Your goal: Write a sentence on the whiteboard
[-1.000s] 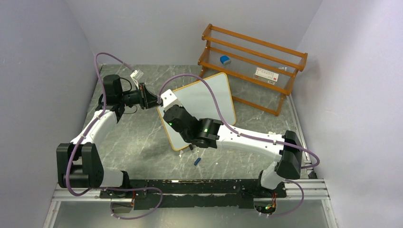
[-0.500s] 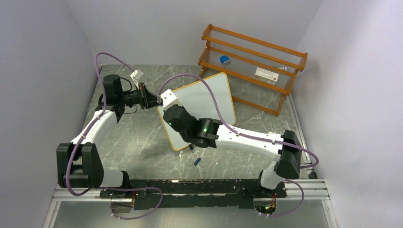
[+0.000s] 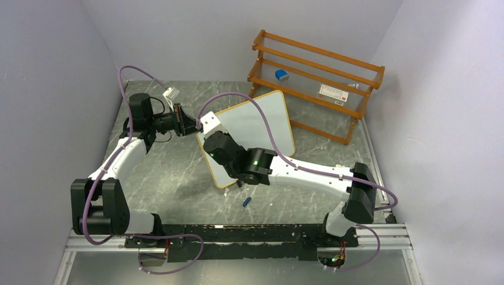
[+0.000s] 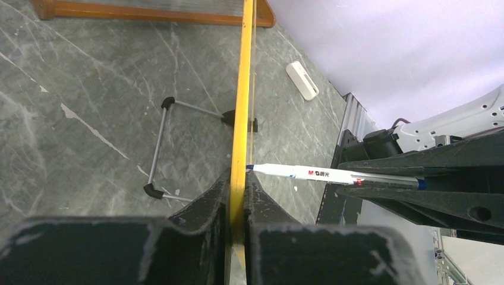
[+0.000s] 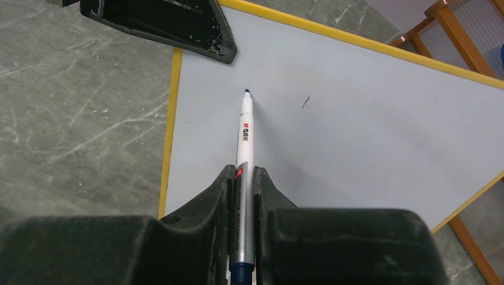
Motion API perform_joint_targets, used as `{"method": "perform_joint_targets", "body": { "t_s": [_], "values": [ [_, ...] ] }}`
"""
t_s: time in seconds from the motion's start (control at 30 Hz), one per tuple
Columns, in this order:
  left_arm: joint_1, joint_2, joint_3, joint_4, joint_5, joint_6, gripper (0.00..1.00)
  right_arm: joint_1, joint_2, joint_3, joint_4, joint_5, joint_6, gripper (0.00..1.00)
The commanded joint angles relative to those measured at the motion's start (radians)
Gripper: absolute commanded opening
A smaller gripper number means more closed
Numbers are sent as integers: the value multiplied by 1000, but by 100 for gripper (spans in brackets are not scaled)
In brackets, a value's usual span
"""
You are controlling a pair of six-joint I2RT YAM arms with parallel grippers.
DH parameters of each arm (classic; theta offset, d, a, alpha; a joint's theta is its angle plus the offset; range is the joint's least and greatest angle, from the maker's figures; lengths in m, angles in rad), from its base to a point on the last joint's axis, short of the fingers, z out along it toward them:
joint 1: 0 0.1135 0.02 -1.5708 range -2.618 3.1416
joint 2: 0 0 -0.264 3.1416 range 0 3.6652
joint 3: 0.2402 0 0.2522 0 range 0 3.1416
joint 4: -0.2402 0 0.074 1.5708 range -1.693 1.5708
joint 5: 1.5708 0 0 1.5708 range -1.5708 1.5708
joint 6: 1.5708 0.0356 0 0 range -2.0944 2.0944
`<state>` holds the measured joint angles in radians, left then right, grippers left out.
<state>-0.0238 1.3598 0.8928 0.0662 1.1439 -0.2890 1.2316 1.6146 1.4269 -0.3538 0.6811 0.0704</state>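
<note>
The whiteboard (image 3: 261,122) stands tilted at the table's middle, its yellow frame edge-on (image 4: 244,89) in the left wrist view. My left gripper (image 3: 191,126) (image 4: 238,178) is shut on that frame at the board's left edge. My right gripper (image 3: 215,146) (image 5: 243,173) is shut on a white marker (image 5: 245,133) (image 4: 315,173). Its blue tip (image 5: 246,91) rests at the white face (image 5: 368,130), close to the left gripper's finger (image 5: 178,24). The sentence is not in view; the face shows only one short dark stroke (image 5: 305,102).
A wooden rack (image 3: 356,66) stands behind the board, holding a blue eraser (image 3: 282,75) and a white labelled box (image 3: 331,92). A blue marker cap (image 3: 246,202) lies on the table near the right arm. The board's wire foot (image 4: 156,151) sticks out behind it.
The right arm has edged slightly to the left with the marker. The left arm and the board have stayed where they were.
</note>
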Motion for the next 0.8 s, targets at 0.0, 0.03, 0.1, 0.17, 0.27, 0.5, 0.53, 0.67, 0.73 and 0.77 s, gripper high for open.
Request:
{"method": "perform_joint_targets", "body": {
  "t_s": [0.0,0.03,0.1,0.17,0.27,0.5,0.53,0.67,0.73,0.77],
  "values": [
    [-18,-4,-6,10,28,-10,5,-9,24,23,47,-4,4,0],
    [-19,-5,-6,9,26,-8,5,-9,24,22,51,-10,1,0],
    [-19,-3,-5,5,25,-7,5,-9,20,18,61,-21,-1,0],
    [-20,-3,-5,4,23,-5,5,-9,19,20,63,-29,-7,0],
    [-19,-3,-4,4,24,-5,5,-8,19,17,68,-43,-11,0],
    [-20,-3,-3,3,24,-5,5,-8,25,24,50,-75,-18,0],
    [-21,-3,-3,1,23,-4,5,-8,28,26,44,-82,-20,0],
    [-21,-2,-2,1,22,-3,5,-9,34,30,22,-108,-17,0],
    [-21,-4,-2,-2,21,0,5,-8,35,30,9,-117,-18,0],
    [-21,-2,-2,-3,19,0,5,-6,36,31,0,-120,-15,0]
  ]
}}
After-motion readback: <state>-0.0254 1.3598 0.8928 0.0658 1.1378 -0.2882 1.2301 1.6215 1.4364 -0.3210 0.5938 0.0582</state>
